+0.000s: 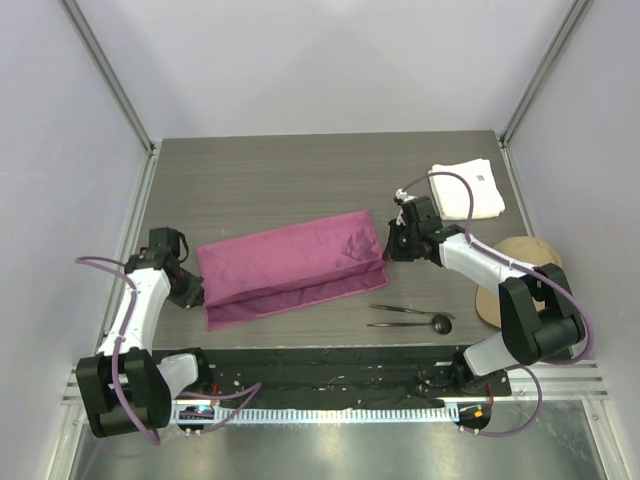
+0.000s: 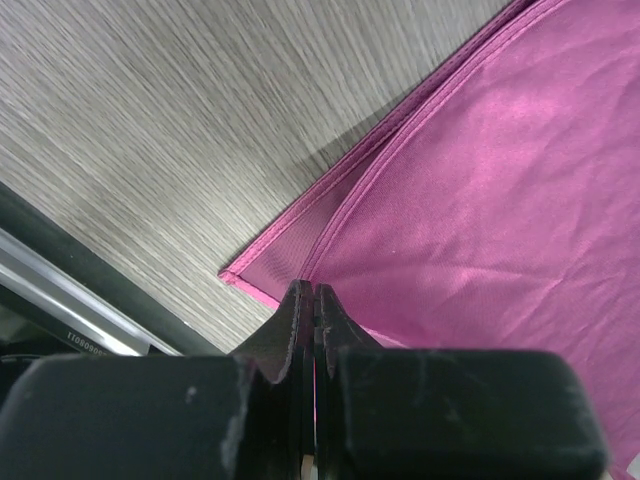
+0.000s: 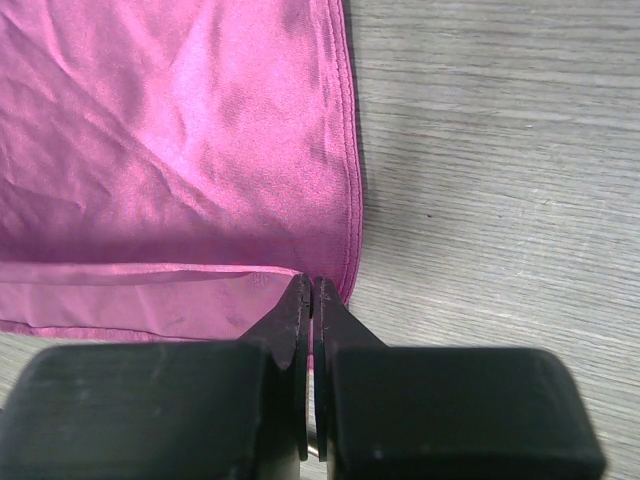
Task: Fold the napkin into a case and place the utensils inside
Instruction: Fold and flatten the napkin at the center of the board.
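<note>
Top external view: the napkin (image 1: 285,268) lies near the middle of the worktop (image 1: 300,170), folded into a long band that runs from 8 o'clock up toward 2 o'clock. A strip of its lower layer shows along the 6 o'clock edge. The left claw (image 1: 190,293) sits at the band's 9 o'clock end and the right claw (image 1: 385,252) at its 3 o'clock end.

The utensils (image 1: 400,309) lie bare on the worktop at about 5 o'clock from the napkin, close to it but apart. They are two thin dark pieces lying side by side, and the spoon (image 1: 438,322) is the nearer one, its round head pointing to 3 o'clock. A folded white cloth (image 1: 467,190) rests in the far corner at 1 o'clock. A tan rounded object (image 1: 520,255) sits at the 3 o'clock edge, partly behind the right arm.

On the left wrist view, the left claw (image 2: 313,300) is closed, pinching the napkin (image 2: 480,200) by its hem near a corner, with a sliver of magenta between the fingers.

On the right wrist view, the right claw (image 3: 312,290) is likewise closed, on the napkin (image 3: 180,150) at the hemmed corner where the upper layer ends.
</note>
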You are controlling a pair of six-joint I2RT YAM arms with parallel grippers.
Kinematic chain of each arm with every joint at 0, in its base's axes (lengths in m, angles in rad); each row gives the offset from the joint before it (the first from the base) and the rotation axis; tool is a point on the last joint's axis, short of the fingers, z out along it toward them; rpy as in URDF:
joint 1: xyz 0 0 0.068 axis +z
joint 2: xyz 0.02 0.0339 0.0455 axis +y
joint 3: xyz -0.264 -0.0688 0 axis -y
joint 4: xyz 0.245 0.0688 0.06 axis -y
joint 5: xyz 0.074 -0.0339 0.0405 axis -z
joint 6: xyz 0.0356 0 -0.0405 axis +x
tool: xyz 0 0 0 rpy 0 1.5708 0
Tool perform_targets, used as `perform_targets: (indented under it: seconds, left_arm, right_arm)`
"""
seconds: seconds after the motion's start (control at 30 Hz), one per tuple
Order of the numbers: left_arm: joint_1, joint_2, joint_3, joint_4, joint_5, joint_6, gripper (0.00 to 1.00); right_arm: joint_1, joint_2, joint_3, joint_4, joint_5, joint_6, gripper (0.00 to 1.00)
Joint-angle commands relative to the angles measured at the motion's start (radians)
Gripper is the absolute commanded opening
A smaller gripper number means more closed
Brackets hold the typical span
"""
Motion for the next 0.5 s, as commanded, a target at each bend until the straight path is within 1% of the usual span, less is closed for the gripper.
perform_targets:
  seconds: [0.0, 0.17, 0.33, 0.47]
  left_arm:
    - [0.005, 0.028, -0.017, 0.013, 0.027, -0.005, 0.0]
    - [0.005, 0.071, -0.005, -0.001, 0.025, 0.0, 0.0]
    - [0.007, 0.081, 0.001, -0.014, 0.018, -0.008, 0.0]
    - [0.013, 0.094, 0.024, -0.04, -0.018, -0.025, 0.0]
  right_arm:
    - [-0.002, 0.003, 0.002, 0.018, -0.003, -0.006, 0.01]
    - [-0.004, 0.003, -0.001, 0.018, -0.007, -0.003, 0.01]
    - [-0.002, 0.011, -0.004, 0.017, -0.031, 0.008, 0.01]
    - [-0.002, 0.008, -0.01, 0.015, -0.043, 0.01, 0.01]
